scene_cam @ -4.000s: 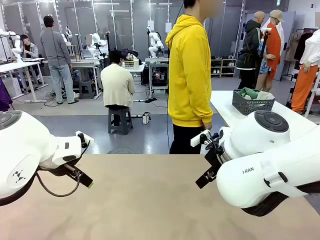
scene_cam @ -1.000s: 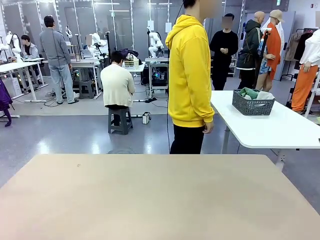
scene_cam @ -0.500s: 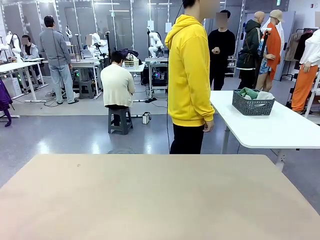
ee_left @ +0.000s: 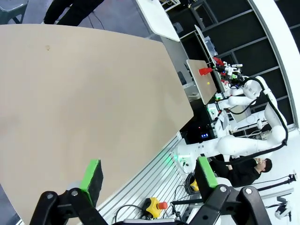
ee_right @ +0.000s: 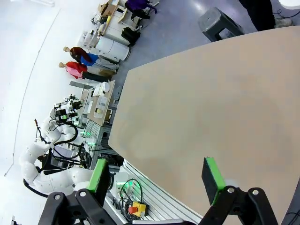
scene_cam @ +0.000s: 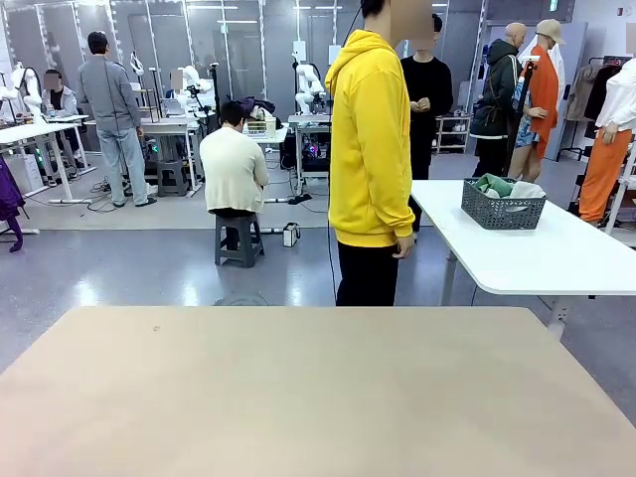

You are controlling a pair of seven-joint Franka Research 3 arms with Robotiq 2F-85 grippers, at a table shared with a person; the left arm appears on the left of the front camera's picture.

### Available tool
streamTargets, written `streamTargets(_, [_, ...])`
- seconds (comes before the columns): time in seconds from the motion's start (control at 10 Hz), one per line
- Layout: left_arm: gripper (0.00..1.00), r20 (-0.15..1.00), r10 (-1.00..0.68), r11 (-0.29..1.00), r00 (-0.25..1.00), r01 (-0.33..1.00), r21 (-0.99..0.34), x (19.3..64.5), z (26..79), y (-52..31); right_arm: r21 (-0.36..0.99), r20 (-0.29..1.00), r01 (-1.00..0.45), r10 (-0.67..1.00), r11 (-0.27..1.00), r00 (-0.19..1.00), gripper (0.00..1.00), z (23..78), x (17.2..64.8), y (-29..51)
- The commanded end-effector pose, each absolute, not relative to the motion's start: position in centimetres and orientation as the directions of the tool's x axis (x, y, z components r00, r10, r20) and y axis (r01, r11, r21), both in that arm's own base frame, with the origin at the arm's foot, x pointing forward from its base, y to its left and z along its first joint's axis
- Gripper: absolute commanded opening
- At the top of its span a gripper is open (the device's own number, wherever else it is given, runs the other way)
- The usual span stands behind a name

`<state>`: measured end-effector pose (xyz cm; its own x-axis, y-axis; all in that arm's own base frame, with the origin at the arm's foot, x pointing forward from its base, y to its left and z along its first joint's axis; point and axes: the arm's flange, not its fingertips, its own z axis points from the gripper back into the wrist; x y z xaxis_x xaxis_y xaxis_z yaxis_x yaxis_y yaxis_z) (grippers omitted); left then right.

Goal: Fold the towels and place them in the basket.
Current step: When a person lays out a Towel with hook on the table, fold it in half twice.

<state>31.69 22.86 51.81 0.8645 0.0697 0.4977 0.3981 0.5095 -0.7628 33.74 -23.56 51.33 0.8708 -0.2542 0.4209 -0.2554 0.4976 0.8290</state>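
Left tool and right tool stand wide open above the tan surface — the basket, cloth inside, sits well apart on another white surface.

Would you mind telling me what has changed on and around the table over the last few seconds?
The left gripper and right gripper pulled back from above the tan table; both are open and empty. The person in the yellow hoodie shifted slightly toward the robot's left. Nothing was grasped or released. The basket stayed on the white side table.
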Motion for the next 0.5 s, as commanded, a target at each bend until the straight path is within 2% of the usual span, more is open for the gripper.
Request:
streamTargets(0.0, [1.00,0.501,0.064,0.505,0.863,0.405,-0.762,31.63,51.86,22.81,0.832,0.423,-0.261,-0.254,0.490,0.870,1.00,51.37,33.72,-23.56])
streamTargets(0.4, [1.00,0.501,0.064,0.505,0.863,0.405,-0.762,31.63,51.86,22.81,0.832,0.423,-0.261,-0.254,0.490,0.870,1.00,51.37,33.72,-23.56])
